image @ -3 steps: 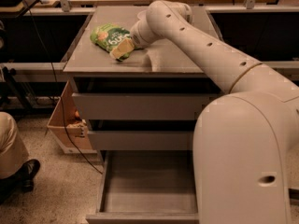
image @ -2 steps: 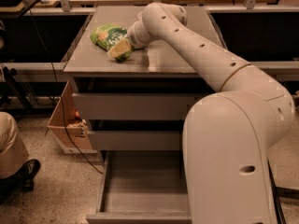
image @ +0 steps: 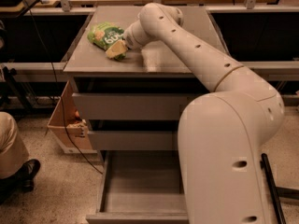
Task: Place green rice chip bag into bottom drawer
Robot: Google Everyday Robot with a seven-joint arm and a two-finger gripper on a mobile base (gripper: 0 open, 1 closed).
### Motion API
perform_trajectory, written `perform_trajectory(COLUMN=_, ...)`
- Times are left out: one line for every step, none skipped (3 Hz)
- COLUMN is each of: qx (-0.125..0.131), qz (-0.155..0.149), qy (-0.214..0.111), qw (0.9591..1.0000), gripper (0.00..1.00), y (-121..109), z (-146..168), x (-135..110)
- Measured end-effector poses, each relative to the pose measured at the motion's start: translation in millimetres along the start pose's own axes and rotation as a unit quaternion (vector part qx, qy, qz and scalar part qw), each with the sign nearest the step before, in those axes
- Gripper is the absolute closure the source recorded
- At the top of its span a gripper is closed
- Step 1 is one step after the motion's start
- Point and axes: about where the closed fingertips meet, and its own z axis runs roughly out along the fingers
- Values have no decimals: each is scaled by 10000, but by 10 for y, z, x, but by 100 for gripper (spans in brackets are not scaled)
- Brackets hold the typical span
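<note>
Gripper (image: pixel 117 49) low over the grey cabinet top (image: pixel 182 55), at the near right end of the green rice chip bag (image: pixel 103 34), touching it or just above it. Spread or pressed together: cannot tell. Green rice chip bag lying flat on the far left part of that top, white lettering facing up, well apart from the bottom drawer (image: pixel 140 190). Bottom drawer standing open toward the near side, flat grey floor showing, right part hidden behind the robot's big cream body (image: pixel 224 162). Above it, top drawer (image: pixel 126 106) and middle drawer (image: pixel 131 140), both shut. Arm (image: pixel 196 55) reaching from the near right across the cabinet top to the far left. Left of the cabinet, on the speckled floor, an open cardboard box (image: pixel 63 125), with a dark cable (image: pixel 70 136) running down past it. At the left edge, a tan trouser leg (image: pixel 9 146) and a dark shoe (image: pixel 28 171).
</note>
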Motion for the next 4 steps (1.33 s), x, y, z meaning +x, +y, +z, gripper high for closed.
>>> perform_trajectory(qx=-118, qz=-189, qy=-50, qw=9997, gripper=72, y=167, z=-132, x=-29)
perform_trajectory(qx=-301, qz=-450, qy=-353, qw=9979, gripper=96, y=355, z=-517, x=-78)
perform_trajectory(qx=-429, qz=-695, qy=-638, qw=9946, gripper=100, y=526, z=-995, x=-33)
perform_trajectory(qx=-650, qz=-856, qy=-866, qw=9904, gripper=100, y=706, z=-1400, x=87)
